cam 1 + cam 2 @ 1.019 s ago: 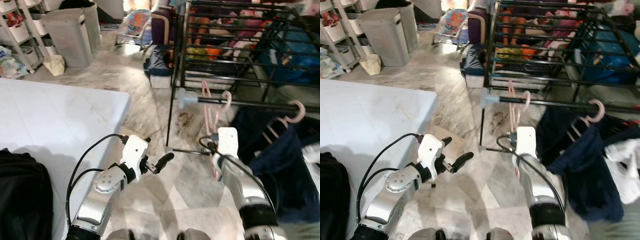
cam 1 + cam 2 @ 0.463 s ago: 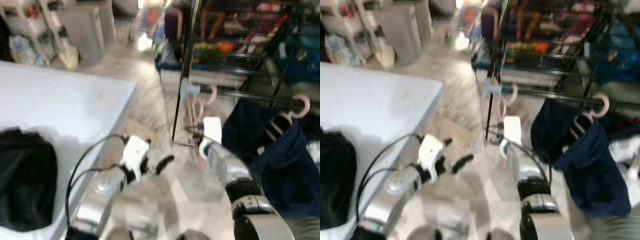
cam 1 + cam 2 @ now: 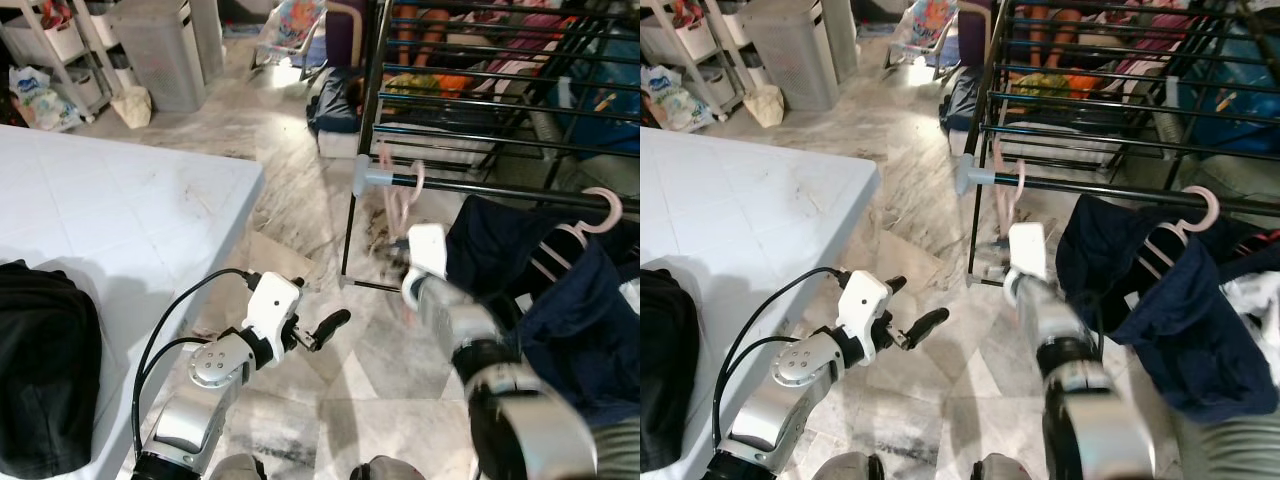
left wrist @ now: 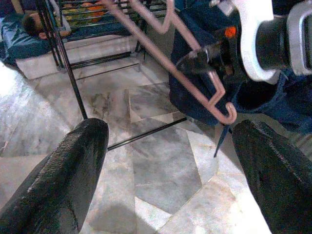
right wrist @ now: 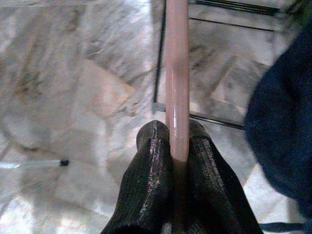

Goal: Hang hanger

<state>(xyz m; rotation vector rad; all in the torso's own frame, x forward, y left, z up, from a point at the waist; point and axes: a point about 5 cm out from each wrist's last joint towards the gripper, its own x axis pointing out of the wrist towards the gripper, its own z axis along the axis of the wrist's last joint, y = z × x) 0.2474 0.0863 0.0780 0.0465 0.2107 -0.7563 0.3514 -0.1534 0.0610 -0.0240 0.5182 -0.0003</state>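
A pink hanger (image 3: pixel 398 196) has its hook over the black rail (image 3: pixel 500 190) of the drying rack, close to the rail's grey end cap. Its body dangles below the rail. My right gripper (image 5: pixel 171 146) is shut on a bar of that hanger, as the right wrist view shows close up. The right arm (image 3: pixel 440 300) reaches forward and looks blurred. My left gripper (image 3: pixel 312 305) is open and holds nothing, low over the marble floor to the left of the rack. In the left wrist view the pink hanger (image 4: pixel 195 73) runs across with the right gripper on it.
A second pink hanger (image 3: pixel 598 208) carries a dark blue garment (image 3: pixel 560 320) further right on the rail. A white table (image 3: pixel 110 220) with a black bag (image 3: pixel 40 370) is at my left. A grey bin (image 3: pixel 155 50) and shelves stand far left; clothes lie behind the rack.
The whole view shifted as the camera moved. My right arm stays on the pink hanger at the rail and has reached further forward. The left arm keeps its pose.
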